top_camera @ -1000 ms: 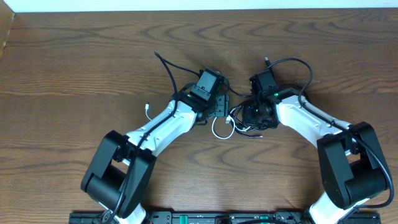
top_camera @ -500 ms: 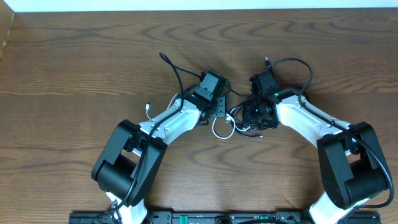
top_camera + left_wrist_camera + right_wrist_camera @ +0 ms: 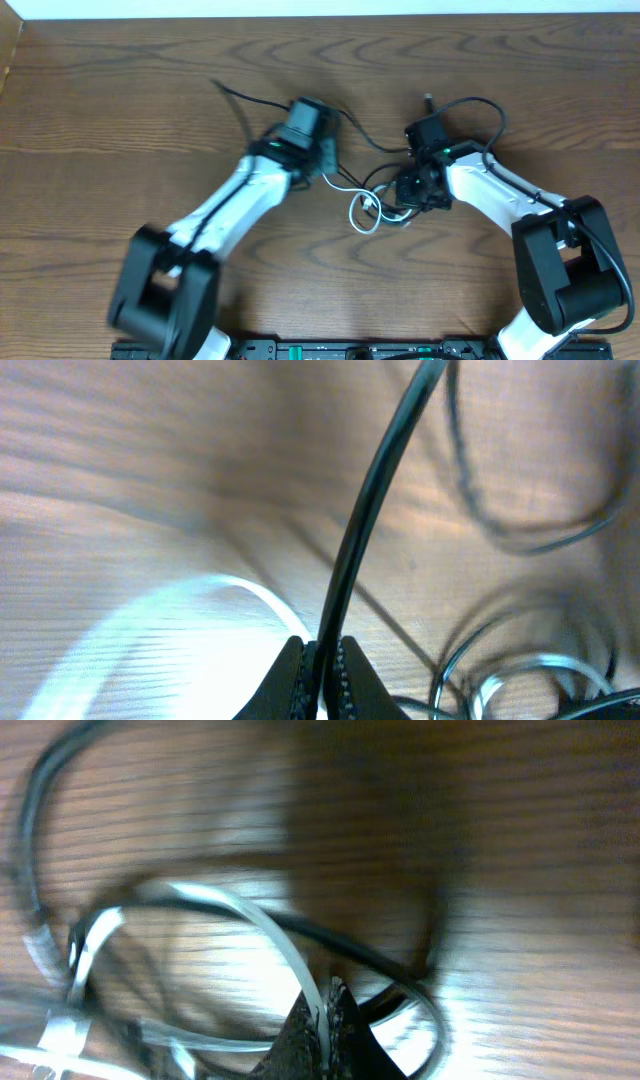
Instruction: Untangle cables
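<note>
The left arm reaches from the near left corner of the table slantwise toward the middle, its whole length smeared in the overhead view. Its wrist is turned so the left gripper points down and a little toward the right edge. Up close, the left gripper has its two tips pinched tight on the black cable, which rises steeply out of the grip and off the top of the view.

The right arm comes from the near right corner, folds at the elbow and runs back toward the middle. The right gripper is pressed low over the heap of cord. In its wrist view the right gripper is clamped shut on the white cable, with a strand of the black cable curving just behind it.

Both cables lie around the middle of the table, between the two grippers. The black cable stretches from the left gripper across to the right one. The white cable loops on the wood just nearer the front edge.

Much is hard to read. The white cable in the left wrist view is only a bright blur. Only one plug end can be picked out, and the right gripper covers where the cords cross.
</note>
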`<state>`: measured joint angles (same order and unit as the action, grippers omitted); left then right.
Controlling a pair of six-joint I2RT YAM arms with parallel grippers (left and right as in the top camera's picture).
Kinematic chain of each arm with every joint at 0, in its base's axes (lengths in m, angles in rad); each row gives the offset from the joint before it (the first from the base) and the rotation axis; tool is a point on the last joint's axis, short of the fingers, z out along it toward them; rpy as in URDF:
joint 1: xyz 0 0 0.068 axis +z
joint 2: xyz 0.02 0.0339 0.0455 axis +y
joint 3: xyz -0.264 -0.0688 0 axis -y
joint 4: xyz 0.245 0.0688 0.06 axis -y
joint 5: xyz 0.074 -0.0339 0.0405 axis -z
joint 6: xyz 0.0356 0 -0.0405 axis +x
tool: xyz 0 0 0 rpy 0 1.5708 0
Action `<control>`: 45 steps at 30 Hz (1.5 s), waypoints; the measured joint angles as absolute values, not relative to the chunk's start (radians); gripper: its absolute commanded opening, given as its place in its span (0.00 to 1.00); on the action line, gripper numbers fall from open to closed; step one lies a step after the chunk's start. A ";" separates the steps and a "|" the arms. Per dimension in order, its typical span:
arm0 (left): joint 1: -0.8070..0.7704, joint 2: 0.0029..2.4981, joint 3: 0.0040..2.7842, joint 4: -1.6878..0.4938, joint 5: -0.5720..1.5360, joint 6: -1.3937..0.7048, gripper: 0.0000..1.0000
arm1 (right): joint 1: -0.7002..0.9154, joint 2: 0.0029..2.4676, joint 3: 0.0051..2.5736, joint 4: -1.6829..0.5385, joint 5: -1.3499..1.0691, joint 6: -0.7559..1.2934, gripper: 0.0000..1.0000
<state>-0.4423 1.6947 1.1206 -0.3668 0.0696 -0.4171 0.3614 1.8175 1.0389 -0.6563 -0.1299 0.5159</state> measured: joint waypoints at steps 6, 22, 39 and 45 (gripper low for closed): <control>-0.282 1.517 1.121 -0.452 0.044 -0.384 0.07 | 0.259 1.817 1.042 -0.735 -0.127 0.505 0.01; -0.174 1.425 1.121 -0.557 0.021 -0.369 0.08 | 0.115 1.515 1.180 -0.819 -0.425 0.224 0.01; -0.174 1.425 1.121 -0.665 -0.119 -0.331 0.08 | 0.114 1.141 1.244 -0.719 -0.314 0.224 0.01; -0.174 1.425 1.121 -0.685 -0.121 -0.321 0.43 | 0.114 1.174 1.245 -0.841 -0.129 0.234 0.01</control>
